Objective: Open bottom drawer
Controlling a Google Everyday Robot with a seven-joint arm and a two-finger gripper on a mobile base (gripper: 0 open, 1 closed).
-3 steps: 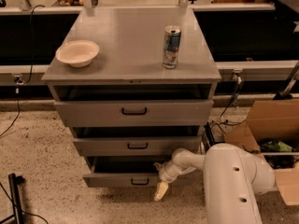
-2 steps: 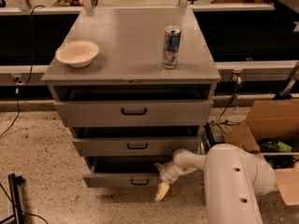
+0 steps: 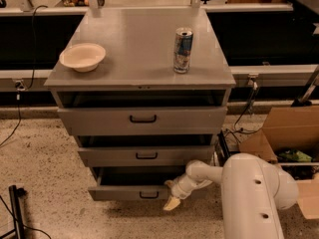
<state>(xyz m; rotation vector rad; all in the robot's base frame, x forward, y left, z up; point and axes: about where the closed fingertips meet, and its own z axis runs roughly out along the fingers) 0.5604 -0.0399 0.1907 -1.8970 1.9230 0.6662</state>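
The bottom drawer (image 3: 124,193) sat low in the centre of the frame, under the bench (image 3: 139,49), partly out with a dark gap above its front. The claw (image 3: 172,202) hung at the front's lower right edge, just beside the black handle (image 3: 149,195); whether it was open or closed could not be told. The pull looked to be still ahead, and the next move called for a straight outward draw. The arm (image 3: 204,176) hid the drawer's right end.

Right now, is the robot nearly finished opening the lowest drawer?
Not yet. Done: the narrow grey bottom drawer sticks out past the grey middle drawer, with a dark gap showing above its front. In hand: the robot's cream gripper sits low at the drawer front's right end, beside the small black bar handle. Left: closing on the drawer front, much more pulling, then moving the gripper away.
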